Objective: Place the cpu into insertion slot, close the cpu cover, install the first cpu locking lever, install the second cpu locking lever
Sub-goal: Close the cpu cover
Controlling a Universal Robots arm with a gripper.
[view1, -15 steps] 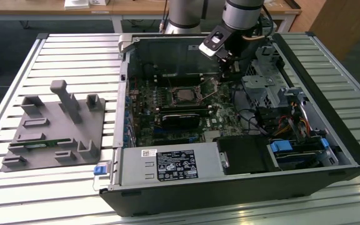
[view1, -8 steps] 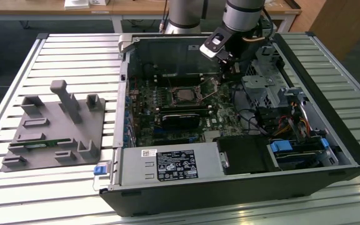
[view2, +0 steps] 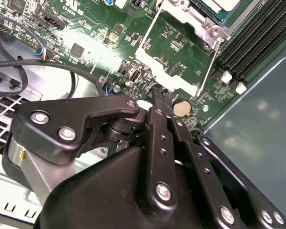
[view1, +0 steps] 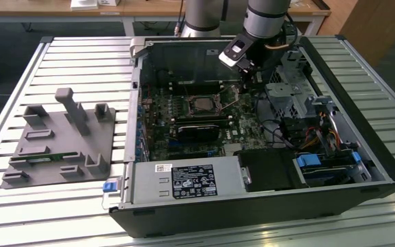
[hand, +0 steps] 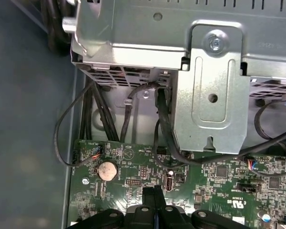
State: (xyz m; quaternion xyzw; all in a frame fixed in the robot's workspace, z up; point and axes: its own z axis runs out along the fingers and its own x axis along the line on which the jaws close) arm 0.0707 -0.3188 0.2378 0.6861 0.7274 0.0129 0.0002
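Gripper sits low inside the open PC case, over the motherboard on the exterior view's right of the insertion slot. Fingers are pressed tip to tip in both wrist views, w/ nothing seen between them. The cpu lies in the slot, grey top up. In the second wrist view the cpu cover stands raised off the slot, board visible thru its window, and the gripper tips are right at its near edge; contact can't be told. The case lies on its side on a slatted metal table; wooden desks stand behind. A grey fixture rests on the table at the exterior view's left, close beside the case. A coin cell sits just beside the tips; memory slots run past the cover. The metal drive cage and black cables crowd close by the gripper, and the PSU fills the case's near side.
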